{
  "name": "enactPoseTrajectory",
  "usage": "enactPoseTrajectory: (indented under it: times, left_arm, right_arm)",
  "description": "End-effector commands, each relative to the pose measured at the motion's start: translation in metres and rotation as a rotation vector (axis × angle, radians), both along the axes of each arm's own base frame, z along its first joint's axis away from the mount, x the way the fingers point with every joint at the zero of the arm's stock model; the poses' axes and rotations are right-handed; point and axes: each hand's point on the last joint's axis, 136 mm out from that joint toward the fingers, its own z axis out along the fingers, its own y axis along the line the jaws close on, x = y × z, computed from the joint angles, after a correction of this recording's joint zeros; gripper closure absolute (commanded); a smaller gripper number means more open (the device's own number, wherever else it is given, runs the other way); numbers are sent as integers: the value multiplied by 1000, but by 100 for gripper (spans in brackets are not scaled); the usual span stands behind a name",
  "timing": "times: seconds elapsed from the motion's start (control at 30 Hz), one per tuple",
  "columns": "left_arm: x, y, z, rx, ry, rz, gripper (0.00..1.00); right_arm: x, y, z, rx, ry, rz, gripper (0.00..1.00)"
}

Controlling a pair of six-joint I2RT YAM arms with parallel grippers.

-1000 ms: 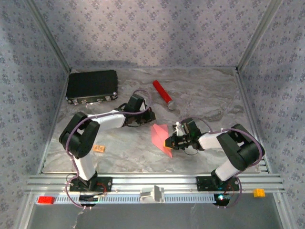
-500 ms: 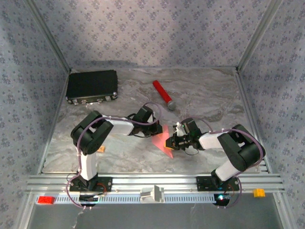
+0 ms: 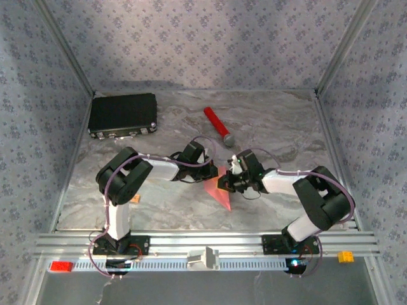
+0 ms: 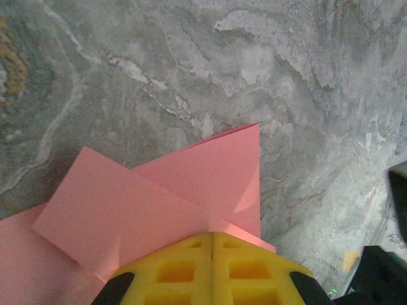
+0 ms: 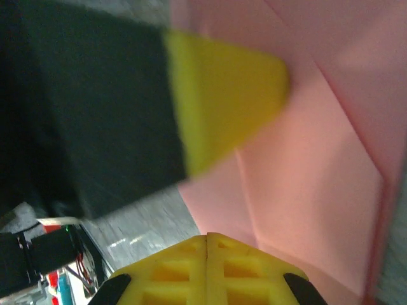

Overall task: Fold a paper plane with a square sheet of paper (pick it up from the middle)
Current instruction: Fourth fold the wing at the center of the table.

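The square sheet of paper (image 3: 220,194) is pink-red and folded, lying flat on the grey marbled table near the middle. In the left wrist view it shows overlapping flaps and creases (image 4: 159,200). My left gripper (image 3: 212,172) is shut, its yellow fingertips (image 4: 191,267) pressed together on top of the paper's upper part. My right gripper (image 3: 224,183) is also shut, and its closed yellow tips (image 5: 184,273) rest at the paper's (image 5: 311,184) edge. The two grippers nearly meet; the left one's yellow finger (image 5: 222,95) looms close in the right wrist view.
A black rectangular case (image 3: 122,114) lies at the back left. A red cylinder with a grey tip (image 3: 217,126) lies behind the grippers. A small tan block (image 3: 135,197) sits by the left arm's elbow. An aluminium rail (image 3: 203,241) runs along the near edge.
The left arm has swung right, bringing its shut gripper onto the paper. The right gripper has shifted slightly toward it. The paper now looks narrower from above.
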Motion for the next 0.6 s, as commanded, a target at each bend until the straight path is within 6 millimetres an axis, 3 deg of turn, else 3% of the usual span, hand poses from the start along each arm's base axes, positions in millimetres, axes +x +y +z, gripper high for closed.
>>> enactPoseTrajectory:
  times: [0.0, 0.1, 0.23, 0.57]
  left_arm:
    - [-8, 18, -30, 84, 47, 18, 100]
    - [-8, 19, -30, 86, 46, 21, 100]
    - [-8, 21, -32, 95, 47, 25, 100]
    - [-6, 29, -39, 117, 64, 50, 100]
  right_arm:
    - [8, 0, -15, -76, 31, -41, 99]
    - [5, -2, -32, -102, 66, -47, 99]
    - [-16, -11, -50, -128, 105, -39, 99]
    - [-47, -24, -37, -106, 97, 0, 96]
